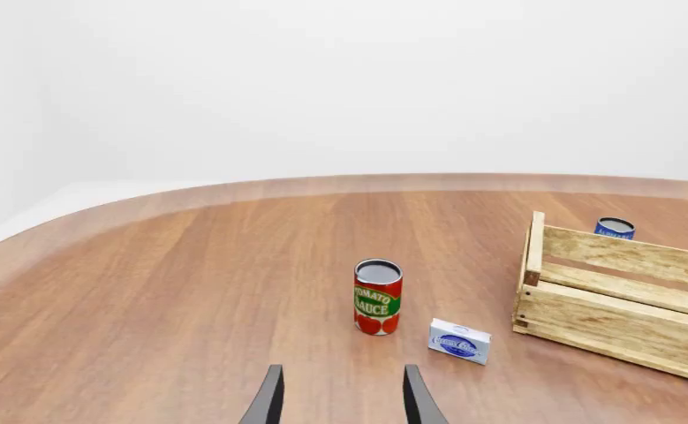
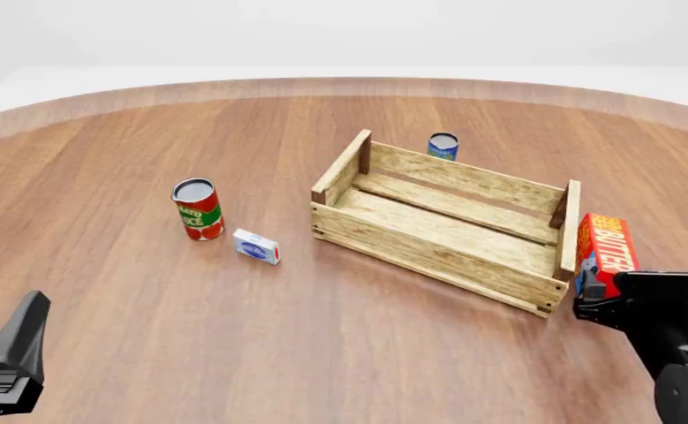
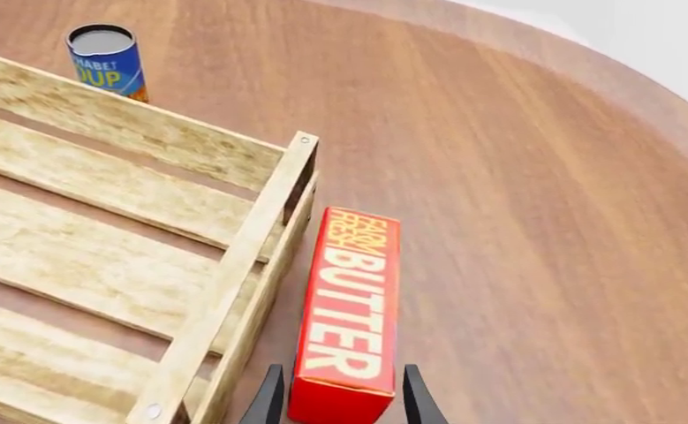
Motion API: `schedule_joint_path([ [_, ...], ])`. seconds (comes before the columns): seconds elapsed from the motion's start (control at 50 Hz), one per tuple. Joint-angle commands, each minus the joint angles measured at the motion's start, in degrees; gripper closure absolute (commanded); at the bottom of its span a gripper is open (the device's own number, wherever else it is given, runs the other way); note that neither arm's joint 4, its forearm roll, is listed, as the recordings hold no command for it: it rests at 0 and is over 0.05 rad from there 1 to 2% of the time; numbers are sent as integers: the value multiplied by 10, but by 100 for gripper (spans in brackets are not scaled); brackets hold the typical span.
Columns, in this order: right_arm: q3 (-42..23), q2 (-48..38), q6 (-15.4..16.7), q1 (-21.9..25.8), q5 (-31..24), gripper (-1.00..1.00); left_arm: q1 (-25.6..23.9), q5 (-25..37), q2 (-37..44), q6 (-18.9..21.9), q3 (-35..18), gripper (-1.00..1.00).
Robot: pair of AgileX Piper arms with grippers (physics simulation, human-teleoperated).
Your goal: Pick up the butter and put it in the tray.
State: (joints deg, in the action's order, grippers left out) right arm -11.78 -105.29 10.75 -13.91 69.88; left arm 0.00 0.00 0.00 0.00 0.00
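The butter [image 2: 607,250] is a red carton lying on the table just outside the right end of the tray [image 2: 473,178], a large wooden slat crate. In the right wrist view the butter [image 3: 350,300] lies along the tray's end slat [image 3: 249,265]. My right gripper [image 2: 597,296] is open, and its fingers [image 3: 270,399] straddle the carton's near end with small gaps on both sides. My left gripper [image 2: 11,346] is open and empty at the near left, far from the butter. Its fingertips [image 1: 269,402] show over bare table.
A tomato sauce can [image 2: 198,209] stands left of the tray, with a small white-and-blue box [image 2: 256,246] beside it. A blue soup can [image 2: 442,146] stands behind the tray's far wall. The left wrist view shows the sauce can [image 1: 377,297], the box [image 1: 459,341] and the tray [image 1: 626,309].
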Motion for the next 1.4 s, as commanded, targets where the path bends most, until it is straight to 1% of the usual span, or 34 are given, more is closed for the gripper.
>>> schedule_joint_path([
  [0.02,-7,-10,0,0,0,-100,0,0,0,0,0,-100],
  [0.52,-14,-19,-2,3,0,-100,0,0,0,0,0,-100],
  [0.54,-11,-14,-3,4,0,100,0,0,0,0,0,-100],
  [0.84,1,13,-14,1,0,100,0,0,0,0,0,-100],
  [1.04,18,55,-26,-5,-2,100,0,0,0,0,0,-100],
  [1.22,30,118,-34,-2,-31,100,0,0,0,0,0,-100],
  [1.4,43,201,-40,-1,-79,100,0,0,0,0,0,-100],
])
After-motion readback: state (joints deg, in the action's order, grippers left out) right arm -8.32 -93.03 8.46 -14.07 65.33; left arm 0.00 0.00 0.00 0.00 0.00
